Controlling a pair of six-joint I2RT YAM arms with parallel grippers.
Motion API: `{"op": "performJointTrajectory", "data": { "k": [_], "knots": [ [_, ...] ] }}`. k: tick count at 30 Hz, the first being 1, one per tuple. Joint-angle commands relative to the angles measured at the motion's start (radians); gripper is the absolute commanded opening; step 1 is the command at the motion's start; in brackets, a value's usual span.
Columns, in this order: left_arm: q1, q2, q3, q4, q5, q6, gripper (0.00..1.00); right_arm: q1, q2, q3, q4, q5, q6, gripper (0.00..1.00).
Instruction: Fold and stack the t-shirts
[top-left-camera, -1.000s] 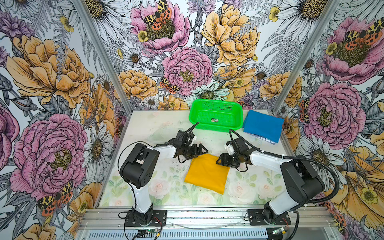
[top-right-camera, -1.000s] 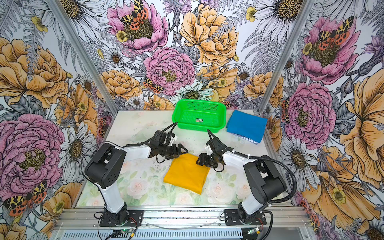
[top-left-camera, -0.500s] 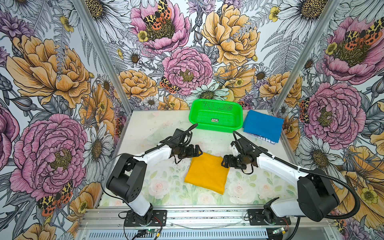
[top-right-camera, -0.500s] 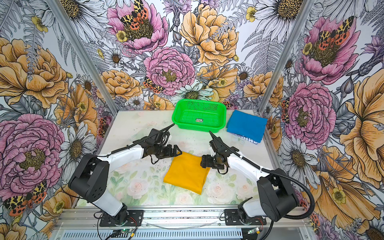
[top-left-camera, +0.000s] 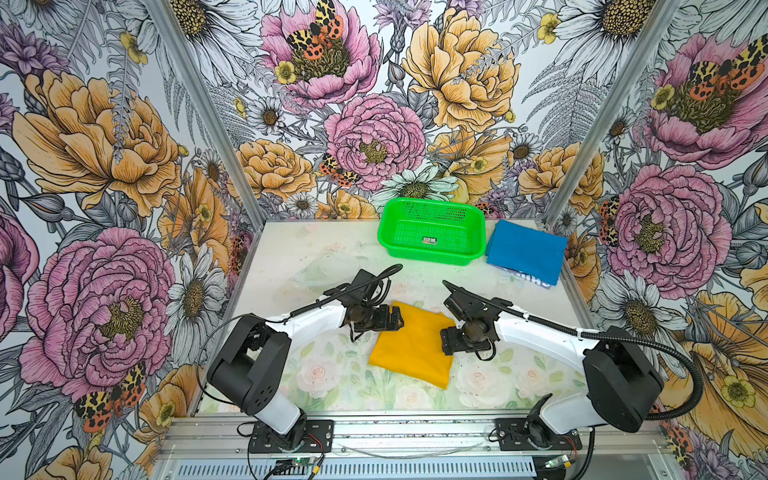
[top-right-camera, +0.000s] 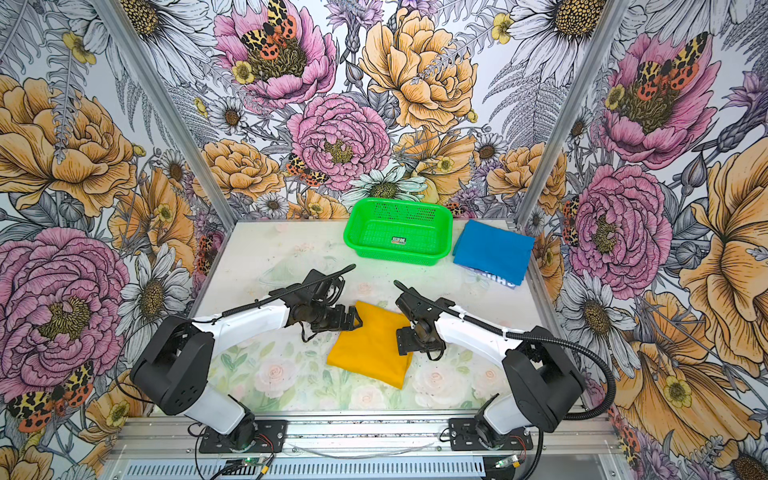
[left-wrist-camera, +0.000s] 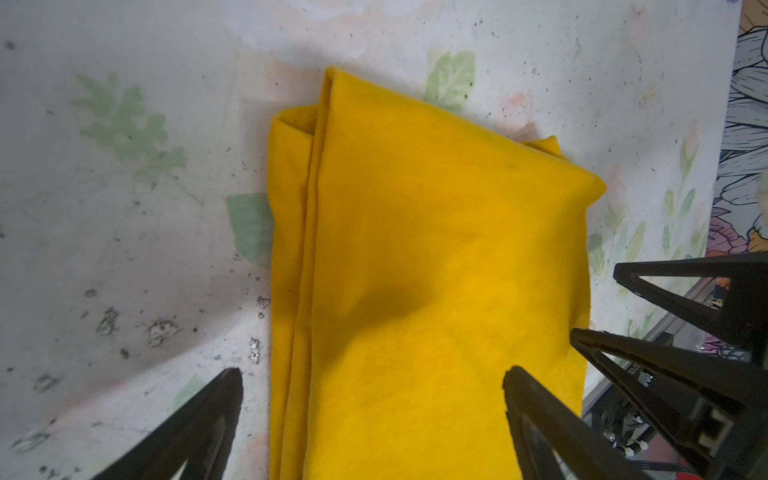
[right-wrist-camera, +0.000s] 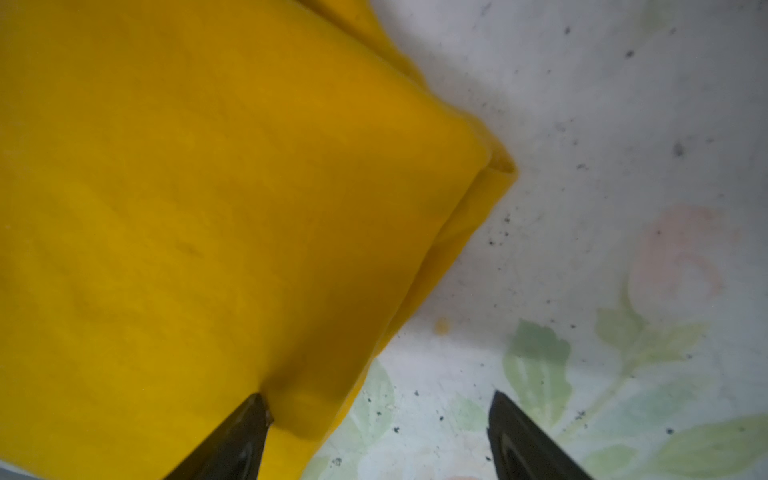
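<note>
The folded mustard-yellow t-shirt (top-left-camera: 409, 353) is lying front-centre on the tabletop (top-left-camera: 291, 257), bare surface stretching around all its edges. The left gripper (left-wrist-camera: 372, 374), jaws wide apart, is hanging over its far left corner; the right gripper (right-wrist-camera: 377, 399), jaws apart, is straddling its right edge. The folded blue t-shirt (top-left-camera: 525, 251) is sitting back right, beside the green basket (top-left-camera: 415, 257).

Two t-shirts, yellow shirt (top-left-camera: 411, 347), blue shirt (top-left-camera: 525, 249), one green basket (top-left-camera: 432, 258), two arms, left arm (top-left-camera: 316, 324), right arm (top-left-camera: 540, 334)

Far left table (top-left-camera: 291, 253) bare; green basket (top-left-camera: 432, 258) back centre, blue t-shirt (top-left-camera: 525, 251) block far right
</note>
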Motion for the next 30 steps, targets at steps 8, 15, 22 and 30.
{"op": "performJointTrajectory", "data": {
  "k": [8,15,22,30],
  "knots": [
    [-0.01,0.031,-0.033,0.004,-0.037,0.022,0.44,0.006,-0.058,0.033,-0.002,-0.086,0.093,0.87],
    [-0.024,0.102,-0.02,0.001,-0.079,0.024,0.18,-0.001,-0.114,-0.05,0.14,-0.208,0.222,0.94],
    [-0.037,0.161,-0.025,-0.016,-0.144,0.009,0.0,-0.027,-0.151,-0.174,0.347,-0.296,0.368,0.96],
    [-0.059,0.191,-0.048,-0.005,-0.178,-0.009,0.0,-0.054,-0.082,-0.304,0.6,-0.331,0.454,0.97]
  ]
}}
